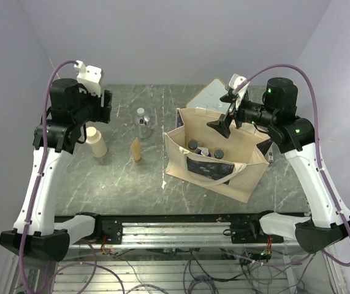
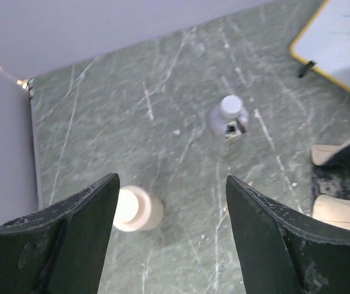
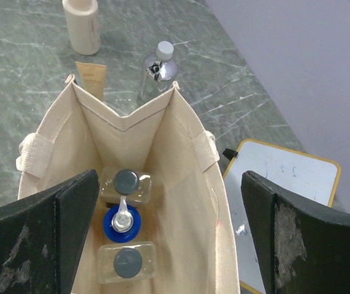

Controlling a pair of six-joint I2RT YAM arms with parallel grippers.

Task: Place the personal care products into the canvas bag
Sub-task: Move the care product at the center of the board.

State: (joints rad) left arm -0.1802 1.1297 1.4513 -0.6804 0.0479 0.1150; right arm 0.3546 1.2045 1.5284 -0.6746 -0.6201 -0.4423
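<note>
Right claw (image 1: pixel 227 125) spread over canvas bag (image 1: pixel 178 156) open mouth.

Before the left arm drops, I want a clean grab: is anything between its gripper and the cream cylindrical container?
Nothing visible. The open left gripper hangs above the cream cylindrical container, only bare green stone table around it.

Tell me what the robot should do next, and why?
Probably lower the open left fingers around the cream cylinder. It stands upright almost under them, outside the canvas bag, so it looks like the easiest product to grab.
</note>
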